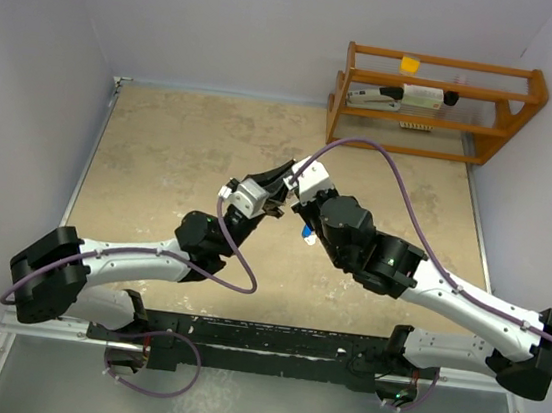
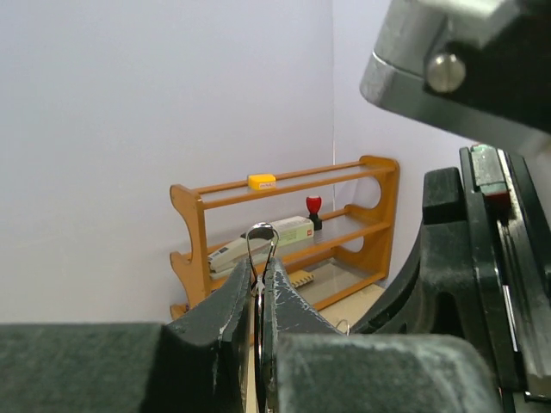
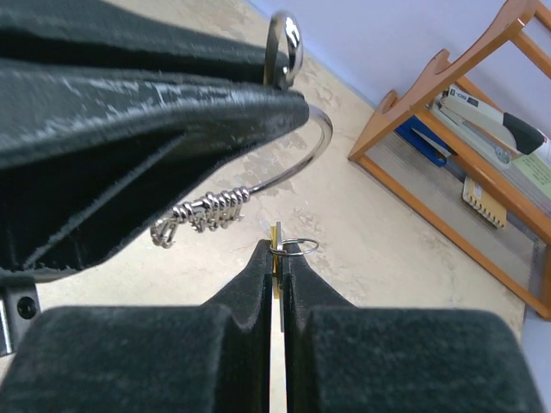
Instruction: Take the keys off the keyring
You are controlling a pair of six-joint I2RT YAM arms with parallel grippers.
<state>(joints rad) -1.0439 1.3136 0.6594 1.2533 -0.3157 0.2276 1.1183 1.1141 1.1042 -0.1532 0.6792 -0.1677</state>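
Observation:
My left gripper [image 1: 276, 188] and right gripper [image 1: 306, 192] meet tip to tip above the middle of the table. In the left wrist view the left gripper [image 2: 261, 280] is shut on the silver wire keyring [image 2: 261, 234], whose loop sticks out past the fingertips. In the right wrist view the keyring [image 3: 320, 142] curves out from under the left finger and ends in a coiled clasp [image 3: 205, 213]. The right gripper [image 3: 277, 258] is shut on a yellow-headed key [image 3: 275, 237] and a silver one, with a small split ring [image 3: 297, 246] at the tips. A blue bit [image 1: 306, 233] lies on the table below the right gripper.
An orange wooden rack [image 1: 434, 105] stands at the table's back right, holding a stapler, a red-topped stamp and a yellow block; it also shows in the left wrist view [image 2: 284, 249] and the right wrist view [image 3: 448, 129]. Walls close the table's far and left sides.

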